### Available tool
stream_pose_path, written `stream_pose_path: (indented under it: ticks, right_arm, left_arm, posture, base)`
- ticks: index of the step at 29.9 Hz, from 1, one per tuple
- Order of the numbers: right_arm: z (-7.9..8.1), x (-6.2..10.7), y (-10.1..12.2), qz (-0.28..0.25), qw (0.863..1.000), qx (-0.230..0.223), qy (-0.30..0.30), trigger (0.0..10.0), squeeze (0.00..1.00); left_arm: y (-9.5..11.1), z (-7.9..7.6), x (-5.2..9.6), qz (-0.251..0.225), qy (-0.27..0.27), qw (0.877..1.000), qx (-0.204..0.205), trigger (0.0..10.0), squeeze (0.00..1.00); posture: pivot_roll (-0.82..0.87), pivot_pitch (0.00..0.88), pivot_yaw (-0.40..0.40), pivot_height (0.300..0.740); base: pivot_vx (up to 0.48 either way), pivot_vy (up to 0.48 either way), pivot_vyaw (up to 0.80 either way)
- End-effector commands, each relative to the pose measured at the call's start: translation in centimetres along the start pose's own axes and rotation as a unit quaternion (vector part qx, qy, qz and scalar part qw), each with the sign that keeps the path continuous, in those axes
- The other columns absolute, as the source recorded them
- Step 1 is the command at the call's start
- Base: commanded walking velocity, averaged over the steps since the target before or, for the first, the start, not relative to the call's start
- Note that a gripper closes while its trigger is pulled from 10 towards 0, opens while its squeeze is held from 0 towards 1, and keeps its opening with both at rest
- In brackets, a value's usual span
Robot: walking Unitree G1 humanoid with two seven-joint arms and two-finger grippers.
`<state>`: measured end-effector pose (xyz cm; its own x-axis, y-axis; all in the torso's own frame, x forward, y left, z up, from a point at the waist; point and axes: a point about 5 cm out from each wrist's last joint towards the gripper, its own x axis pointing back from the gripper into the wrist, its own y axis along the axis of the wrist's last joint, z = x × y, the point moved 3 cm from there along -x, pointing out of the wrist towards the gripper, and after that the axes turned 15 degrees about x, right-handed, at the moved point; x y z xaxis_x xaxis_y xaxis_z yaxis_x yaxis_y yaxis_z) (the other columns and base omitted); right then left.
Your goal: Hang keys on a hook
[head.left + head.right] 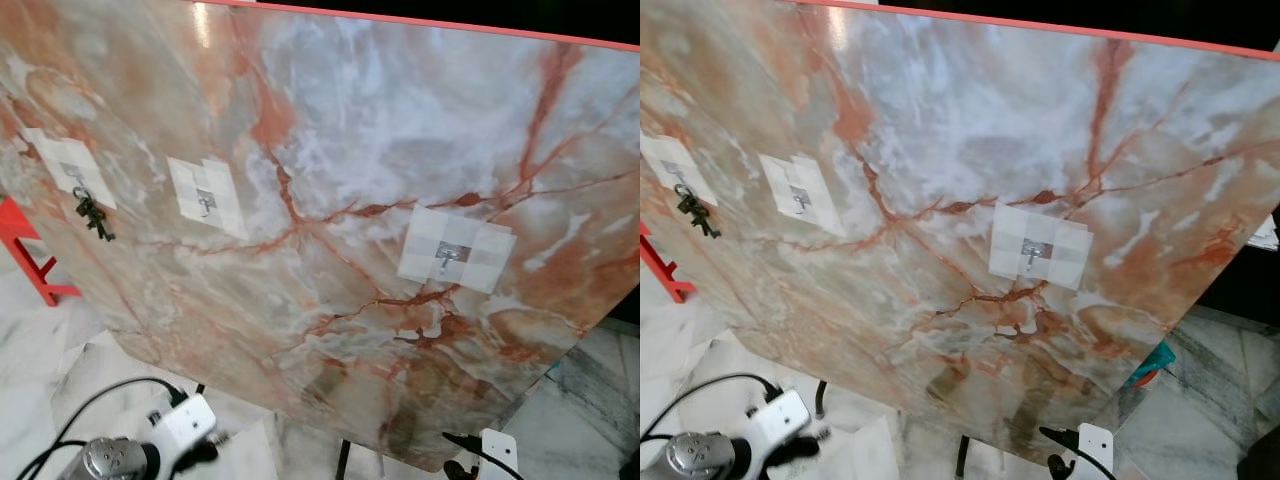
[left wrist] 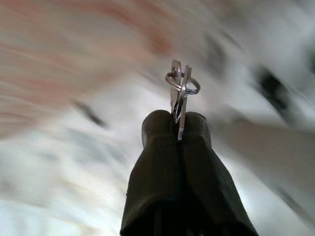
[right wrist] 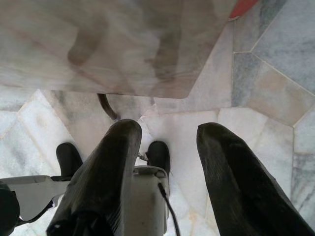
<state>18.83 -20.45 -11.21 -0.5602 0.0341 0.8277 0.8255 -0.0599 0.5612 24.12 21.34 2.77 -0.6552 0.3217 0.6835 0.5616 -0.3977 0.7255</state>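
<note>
With the left gripper (image 2: pixel 180 129) low by the floor, jaws pinching the keys (image 2: pixel 180 91) ring-up, raise them toward the empty middle hook (image 1: pixel 205 203) on the marble board (image 1: pixel 330 130), keeping the ring open to the prong; right gripper (image 3: pixel 167 142) hangs spread.

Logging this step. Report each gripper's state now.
Left gripper: shut on the keys.
Right gripper: open, holding nothing.

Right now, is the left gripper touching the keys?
Touching. The left wrist view shows the left gripper shut, its black fingers pinching the keys, with the key ring sticking out above the tips.
</note>
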Motion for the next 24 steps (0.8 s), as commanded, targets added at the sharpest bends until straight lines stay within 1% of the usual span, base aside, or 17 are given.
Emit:
stream_pose_path:
  ticks: [1, 2, 3, 4, 6, 7, 8, 10, 13, 14, 16, 17, 18, 19, 21, 22, 24]
  right_arm:
    - [-0.1, 0.0, -0.3, 0.006, 1.0, -0.001, 0.0, 10.0, 0.0]
    - [-0.1, 0.0, -0.3, 0.006, 1.0, 0.0, 0.0, 10.0, 0.0]
    - [-0.1, 0.0, -0.3, 0.006, 1.0, 0.0, 0.0, 10.0, 0.0]
    - [0.0, 0.0, -0.3, 0.006, 1.0, 0.001, 0.001, 10.0, 0.0]
    - [0.0, 0.0, -0.3, 0.006, 1.0, 0.0, 0.001, 10.0, 0.0]
    - [0.0, 0.0, -0.3, 0.007, 1.0, 0.0, 0.001, 10.0, 0.0]
    - [0.0, 0.0, -0.3, 0.007, 1.0, 0.001, 0.002, 10.0, 0.0]
    - [0.0, 0.0, -0.3, 0.007, 1.0, 0.002, 0.002, 10.0, 0.0]
    - [0.0, 0.0, -0.3, 0.007, 1.0, 0.001, 0.003, 10.0, 0.0]
    - [0.1, 0.0, -0.3, 0.007, 1.0, 0.002, 0.003, 10.0, 0.0]
    - [0.1, 0.0, -0.3, 0.007, 1.0, 0.001, 0.003, 10.0, 0.0]
    - [0.1, 0.0, -0.3, 0.008, 1.0, 0.001, 0.003, 10.0, 0.0]
    - [0.1, 0.0, -0.3, 0.008, 1.0, 0.001, 0.003, 10.0, 0.0]
    - [0.1, 0.0, -0.4, 0.008, 1.0, 0.0, 0.003, 10.0, 0.0]
    - [0.1, 0.0, -0.4, 0.008, 1.0, 0.0, 0.003, 10.0, 0.0]
    - [0.1, 0.0, -0.4, 0.008, 1.0, 0.0, 0.003, 10.0, 0.0]
    - [0.1, 0.0, -0.3, 0.008, 1.0, 0.001, 0.004, 10.0, 0.0]
  left_arm:
    - [1.7, 1.0, 0.2, -0.049, 0.024, 0.998, 0.042, 10.0, 0.0]
    - [1.5, -0.3, 0.5, -0.034, -0.031, 0.999, 0.025, 10.0, 0.0]
    - [0.6, -1.4, 0.8, -0.001, -0.076, 0.997, 0.018, 10.0, 0.0]
    - [-1.3, -2.4, 1.3, 0.062, -0.119, 0.991, 0.0, 10.0, 0.0]
    - [-2.9, -2.7, 1.6, 0.11, -0.132, 0.985, -0.029, 10.0, 0.0]
    - [-4.5, -3.2, 2.0, 0.152, -0.151, 0.976, -0.048, 10.0, 0.0]
    - [-5.3, -3.1, 2.0, 0.172, -0.15, 0.972, -0.06, 10.0, 0.0]
    - [-5.9, -3.0, 2.0, 0.184, -0.143, 0.97, -0.073, 10.0, 0.0]
    - [-7.3, -1.6, 1.4, 0.216, -0.091, 0.966, -0.108, 10.0, 0.0]
    - [-8.1, -1.5, 1.4, 0.231, -0.091, 0.962, -0.115, 10.0, 0.0]
    - [-8.4, -1.5, 1.4, 0.236, -0.09, 0.96, -0.118, 10.0, 0.0]
    - [-9.0, -0.9, 0.8, 0.237, -0.054, 0.962, -0.121, 10.0, 0.0]
    - [-9.0, -0.9, 0.8, 0.237, -0.054, 0.962, -0.121, 10.0, 0.0]
    - [-9.8, -0.6, 0.3, 0.241, -0.028, 0.964, -0.109, 10.0, 0.0]
    - [-10.2, -0.7, 0.2, 0.245, -0.022, 0.964, -0.104, 10.0, 0.0]
    - [-10.6, -1.0, -0.2, 0.238, -0.017, 0.967, -0.087, 10.0, 0.0]
    - [-9.9, -1.0, -0.8, 0.203, 0.003, 0.977, -0.064, 10.0, 0.0]
  posture:
    - [0.13, 0.071, -0.034, 0.74]
    - [0.13, 0.07, -0.036, 0.74]
    - [0.13, 0.069, -0.033, 0.74]
    - [0.13, 0.067, -0.032, 0.74]
    - [0.13, 0.067, -0.032, 0.74]
    - [0.14, 0.067, -0.031, 0.74]
    - [0.14, 0.068, -0.032, 0.74]
    - [0.14, 0.068, -0.032, 0.74]
    - [0.13, 0.07, -0.032, 0.74]
    - [0.13, 0.07, -0.032, 0.74]
    - [0.13, 0.07, -0.032, 0.74]
    - [0.13, 0.07, -0.028, 0.74]
    - [0.13, 0.07, -0.028, 0.74]
    - [0.14, 0.071, -0.028, 0.74]
    - [0.14, 0.071, -0.028, 0.74]
    - [0.13, 0.071, -0.029, 0.74]
    - [0.13, 0.073, -0.031, 0.74]
  base:
    - [0.0, 0.0, 0.0]
    - [0.0, 0.0, 0.0]
    - [0.0, 0.0, 0.0]
    - [0.0, 0.0, 0.0]
    - [0.0, 0.0, 0.0]
    - [0.0, 0.0, 0.0]
    - [0.0, 0.0, 0.0]
    - [0.0, 0.0, 0.0]
    - [0.0, 0.0, 0.0]
    - [0.0, 0.0, 0.0]
    - [0.0, 0.0, 0.0]
    - [0.0, 0.0, 0.0]
    - [0.0, 0.0, 0.0]
    - [0.0, 0.0, 0.0]
    - [0.0, 0.0, 0.0]
    - [0.0, 0.0, 0.0]
    - [0.0, 0.0, 0.0]
